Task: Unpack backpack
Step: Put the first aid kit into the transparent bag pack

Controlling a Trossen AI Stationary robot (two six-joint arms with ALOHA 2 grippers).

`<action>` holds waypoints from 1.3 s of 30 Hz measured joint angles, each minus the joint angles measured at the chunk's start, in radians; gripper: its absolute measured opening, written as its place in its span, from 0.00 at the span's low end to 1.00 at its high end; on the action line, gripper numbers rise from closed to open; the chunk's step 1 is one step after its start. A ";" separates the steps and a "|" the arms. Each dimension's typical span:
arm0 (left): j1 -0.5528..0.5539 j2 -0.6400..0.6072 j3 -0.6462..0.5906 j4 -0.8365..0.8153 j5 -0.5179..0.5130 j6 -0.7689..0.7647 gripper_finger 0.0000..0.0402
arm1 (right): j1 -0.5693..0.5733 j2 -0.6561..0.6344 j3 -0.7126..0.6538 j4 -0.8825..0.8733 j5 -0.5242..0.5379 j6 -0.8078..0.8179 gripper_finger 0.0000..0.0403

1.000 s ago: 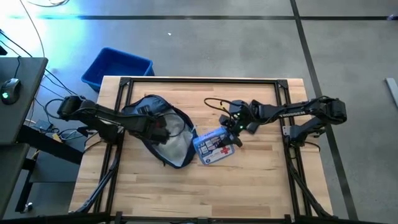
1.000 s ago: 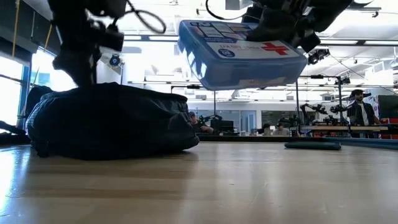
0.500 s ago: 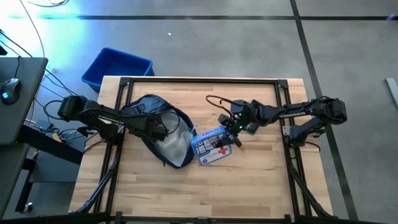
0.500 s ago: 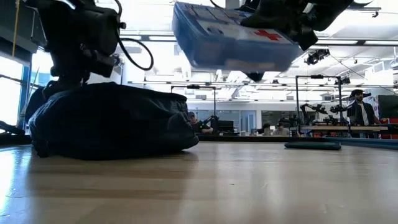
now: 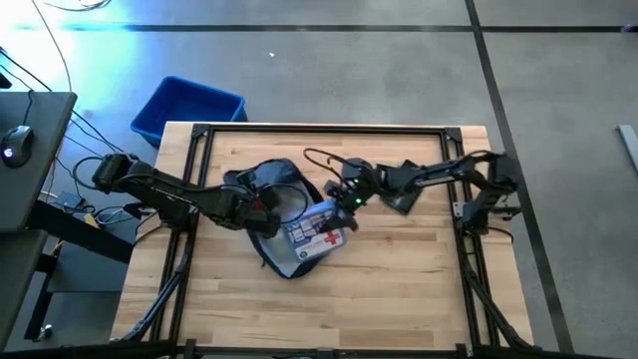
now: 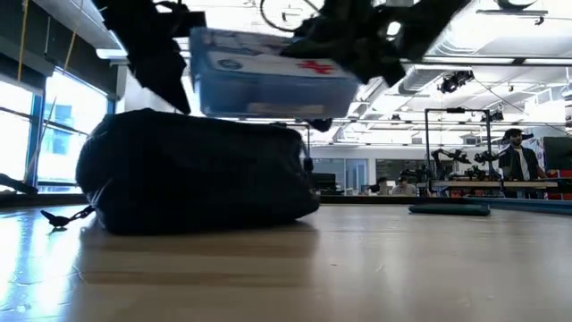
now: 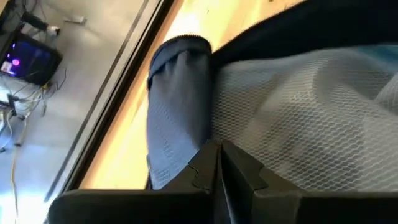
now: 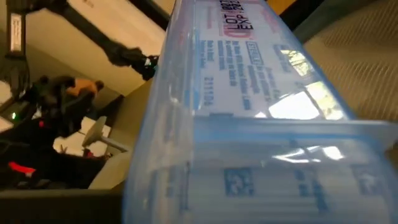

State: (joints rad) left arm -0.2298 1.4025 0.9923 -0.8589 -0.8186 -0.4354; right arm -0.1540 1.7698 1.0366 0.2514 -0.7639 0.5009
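Observation:
The dark navy backpack (image 5: pixel 249 182) lies on its side left of the table's middle, its grey mesh lining (image 5: pixel 284 254) facing up. My left gripper (image 5: pixel 267 217) is at its opening, shut on the cloth. A blue translucent first-aid kit with a red cross (image 5: pixel 317 234) hangs above the backpack's right part (image 6: pixel 268 76). My right gripper (image 5: pixel 349 202) is shut on the kit. The kit (image 8: pixel 249 93) fills the right wrist view and hides that gripper's own fingers. My left gripper pinches the backpack's cloth at the opening, where the navy rim (image 7: pixel 180 106) meets the mesh lining (image 7: pixel 292 106), between its shut fingertips (image 7: pixel 208 163). One layer or several, I cannot tell. The backpack rests on the table. My right gripper holds the first-aid kit by its end toward the table's right (image 5: pixel 342 217). It comes from the right, slanting down. The place of contact is hidden by the kit in the wrist view. The kit is lifted clear, slightly tilted, above the backpack (image 6: pixel 197 170).
A blue plastic bin (image 5: pixel 189 108) stands on the floor beyond the table's far left corner. A black frame (image 5: pixel 319 128) runs around the tabletop. A flat dark thing (image 6: pixel 450 208) lies at the far right. A person (image 6: pixel 514 152) stands in the room behind.
My left gripper has shut on the backpack's cloth and gone toward the table's right edge; the backpack has slid that way with it and bunched up. My right gripper has carried the first-aid kit toward the table's left, from beside the backpack to above it.

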 joint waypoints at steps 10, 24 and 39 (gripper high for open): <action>-0.021 0.000 0.011 0.005 -0.091 0.018 0.00 | -0.056 0.256 0.212 0.001 -0.004 0.099 0.33; -0.176 -0.023 0.192 -0.005 -0.141 0.128 0.00 | -0.150 0.498 0.569 -0.236 -0.044 0.051 0.34; -0.370 -0.020 0.224 0.010 -0.240 -0.102 0.00 | -0.182 0.467 0.672 -0.476 -0.008 -0.224 0.92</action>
State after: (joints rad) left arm -0.6002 1.3828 1.2163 -0.8494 -1.0591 -0.5378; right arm -0.3361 2.2365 1.7085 -0.2251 -0.7716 0.2773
